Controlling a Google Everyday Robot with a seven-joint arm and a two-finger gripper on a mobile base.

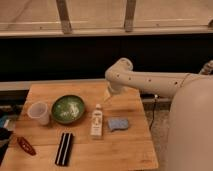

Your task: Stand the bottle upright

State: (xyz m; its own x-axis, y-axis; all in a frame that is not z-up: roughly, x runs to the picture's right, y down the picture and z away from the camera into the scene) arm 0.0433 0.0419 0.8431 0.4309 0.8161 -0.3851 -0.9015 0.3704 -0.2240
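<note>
Half boxing in the bottle on the wooden table: green bowl close on its left, blue-grey sponge just beside its right, black strips near its base, translucent cup left of the bowl. Lying flat mid-table, running its long axis front to back, pointing its cap toward the far edge. Hovering above the far right part, well apart: gripper, holding its jaws apart.

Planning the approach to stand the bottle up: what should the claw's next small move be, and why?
Probably lower the claw toward the cap end of the bottle. The bottle lies flat between the green bowl and the blue sponge, while the claw hangs open and empty above the far part of the table, not yet touching it.
</note>
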